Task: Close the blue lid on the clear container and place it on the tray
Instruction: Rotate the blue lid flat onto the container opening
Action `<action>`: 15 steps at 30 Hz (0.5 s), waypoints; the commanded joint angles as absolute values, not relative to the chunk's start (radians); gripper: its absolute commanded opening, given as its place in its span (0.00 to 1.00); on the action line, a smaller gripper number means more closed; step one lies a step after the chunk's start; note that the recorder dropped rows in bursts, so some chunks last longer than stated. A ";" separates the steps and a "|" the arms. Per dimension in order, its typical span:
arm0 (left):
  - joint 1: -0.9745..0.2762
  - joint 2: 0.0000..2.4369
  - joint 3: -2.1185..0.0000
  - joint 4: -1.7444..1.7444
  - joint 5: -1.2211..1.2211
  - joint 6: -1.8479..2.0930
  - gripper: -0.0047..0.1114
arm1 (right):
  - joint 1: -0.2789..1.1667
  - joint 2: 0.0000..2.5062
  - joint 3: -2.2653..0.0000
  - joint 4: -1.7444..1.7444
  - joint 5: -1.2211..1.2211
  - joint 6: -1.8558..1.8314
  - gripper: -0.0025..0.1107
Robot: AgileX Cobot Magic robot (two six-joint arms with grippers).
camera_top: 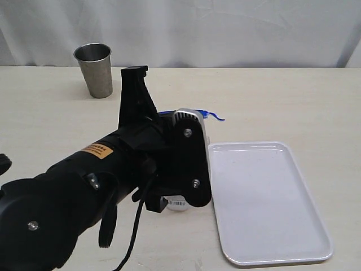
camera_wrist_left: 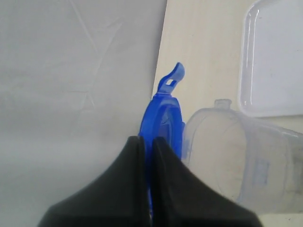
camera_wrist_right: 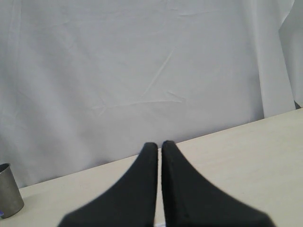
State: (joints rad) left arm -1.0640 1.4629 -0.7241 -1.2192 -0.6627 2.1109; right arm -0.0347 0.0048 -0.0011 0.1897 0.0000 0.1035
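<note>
Standing far left on the table [camera_top: 293,96], a steel cup [camera_top: 93,70] is well apart from the other things. The left arm [camera_top: 84,192] reaches from the near left to the middle. The left gripper [camera_wrist_left: 147,140] has its jaws clamped on the edge of the blue lid [camera_wrist_left: 163,118], with one snap flap sticking out free. The clear container [camera_wrist_left: 236,156] is just beside the lid, its open mouth facing it; whether they touch I cannot tell. The tray [camera_top: 265,197] lies just right of the container. The right gripper [camera_wrist_right: 160,144], seen only by its own camera, has its jaws together on nothing and points toward the white curtain [camera_wrist_right: 142,56]
</note>
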 commanded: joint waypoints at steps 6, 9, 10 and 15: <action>-1.082 1.459 -0.722 -1.279 -0.642 2.143 0.04 | -0.032 0.000 0.000 0.183 0.009 0.091 0.06; -1.082 1.459 -0.722 -1.303 -0.640 2.143 0.04 | -0.032 0.000 0.000 0.183 0.009 0.091 0.06; -1.082 1.459 -0.722 -1.319 -0.637 2.143 0.04 | -0.032 0.000 0.000 0.183 0.009 0.091 0.06; -1.101 1.459 -0.722 -1.334 -0.631 2.143 0.04 | -0.032 0.000 0.000 0.183 0.009 0.091 0.06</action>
